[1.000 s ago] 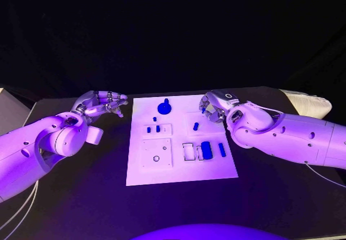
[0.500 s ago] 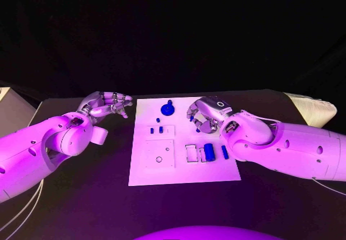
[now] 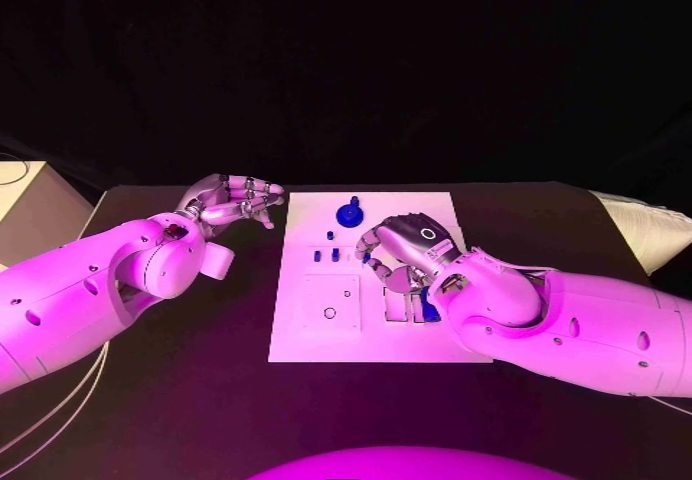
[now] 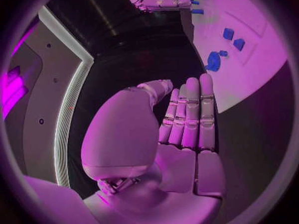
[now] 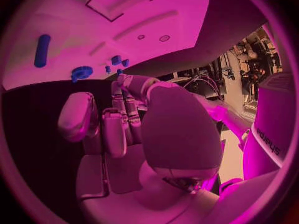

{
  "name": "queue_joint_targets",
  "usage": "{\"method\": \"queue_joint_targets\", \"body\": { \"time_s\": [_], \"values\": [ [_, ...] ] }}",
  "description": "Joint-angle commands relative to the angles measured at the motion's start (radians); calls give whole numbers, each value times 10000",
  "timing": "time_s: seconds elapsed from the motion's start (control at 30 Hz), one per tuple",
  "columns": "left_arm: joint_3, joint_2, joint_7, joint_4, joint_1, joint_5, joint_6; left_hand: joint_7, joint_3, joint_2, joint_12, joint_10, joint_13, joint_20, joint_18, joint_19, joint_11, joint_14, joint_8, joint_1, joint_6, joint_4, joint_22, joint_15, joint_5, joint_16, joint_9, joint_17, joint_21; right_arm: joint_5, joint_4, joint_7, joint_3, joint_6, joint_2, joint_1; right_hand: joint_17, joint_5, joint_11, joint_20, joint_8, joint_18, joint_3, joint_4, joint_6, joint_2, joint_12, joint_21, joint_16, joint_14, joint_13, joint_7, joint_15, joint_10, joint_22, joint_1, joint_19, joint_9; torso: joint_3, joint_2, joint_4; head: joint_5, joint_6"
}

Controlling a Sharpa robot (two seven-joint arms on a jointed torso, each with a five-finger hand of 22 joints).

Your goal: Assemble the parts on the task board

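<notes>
The right hand (image 3: 408, 252) hangs over the middle of the task board (image 3: 310, 335), palm down, its fingers (image 5: 115, 129) curled loosely and apart from one another; a small blue part shows between their tips. In the right wrist view the fingers lie side by side with the thumb (image 5: 76, 115) set off from them, and no piece is in the palm. Just beyond that hand stands a round blue knob-like part (image 3: 349, 213) at the far end of the board. Beside the hand, toward the left arm, two small blue parts (image 3: 336, 255) stand in a square plate, with another tiny blue part (image 3: 330, 235) a little farther out. A blue part (image 3: 431, 311) peeps out from under the right wrist, next to a pale rectangular frame (image 3: 395, 305). Nearer the robot lies a larger square plate (image 3: 333, 299) with a small ring (image 3: 329, 313) in it.

The left hand (image 3: 234, 204) hovers over the black surface (image 3: 173, 400) just beside the board's far left corner, not touching the board. Its fingers (image 4: 190, 112) are held partly curled and close together, with the thumb (image 4: 157, 88) apart below them, and it holds nothing. In the left wrist view the knob-like part and the two small parts show beyond its fingertips.
</notes>
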Motion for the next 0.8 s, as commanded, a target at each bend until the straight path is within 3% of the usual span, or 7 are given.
{"method": "queue_joint_targets", "body": {
  "time_s": [0.03, 0.17, 0.33, 0.67, 0.8],
  "values": [
    [10, 37, 105, 41, -2, 5, -12, 52, -48, 2, 52, -70, -6, -9, 74, 53, 17, 90, -43, 67, -39, 3, -14, -7, 16, -52, -12, -9, -41, -767, -76, -76, -11, -203, 130, -152, 159, 54, -325, -52, 39, 61, 16, -33, 70, 28, 28, 38, -19, 516, 17, 2, -83, 369, 13, -86, 25, 6, -3, 5, 21, 152, -73],
    [10, 58, 102, 44, -5, 6, -1, 52, -48, 2, 52, -70, -6, -9, 74, 53, 17, 90, -43, 67, -39, 3, -14, -7, 16, -52, -12, -9, -41, -923, -186, -117, -26, -250, 279, -368, 154, 55, -325, -52, 39, 64, 16, -33, 71, 28, 27, 27, -22, 515, 16, 2, -83, 370, 4, -87, 23, 6, -9, 13, 31, 267, -152],
    [10, 50, 100, 43, -25, 12, -17, 55, -53, 4, 54, -75, -7, -9, 73, 59, 19, 95, -46, 74, -40, 2, -16, -6, 16, -53, -14, -12, -41, -964, -284, -131, -49, -216, 434, -480, 154, 55, -325, -52, 39, 64, 16, -33, 71, 28, 27, 27, -22, 515, 16, 2, -83, 370, 4, -87, 23, 6, 18, 27, -24, 462, -212],
    [10, 54, 97, 59, -39, 30, -13, 60, -62, 8, 58, -82, -9, -10, 72, 69, 23, 104, -50, 85, -42, 0, -19, -5, 17, -55, -19, -17, -42, -846, -586, -87, -98, -117, 717, -637, 158, 64, -326, -55, 38, 64, 17, -36, 76, 25, 16, 24, -19, 518, 11, 1, -84, 380, 3, -106, 27, 8, 7, 27, 32, 582, -378],
    [10, 46, 92, 59, -40, 33, -12, 60, -62, 8, 58, -82, -9, -10, 72, 69, 23, 104, -50, 85, -42, 0, -19, -5, 17, -55, -19, -17, -42, -721, -696, -21, -105, -105, 799, -693, 158, 64, -326, -55, 38, 64, 17, -36, 76, 25, 16, 24, -19, 518, 11, 1, -84, 380, 3, -106, 27, 8, -4, 24, 27, 624, -426]
  ]
}}
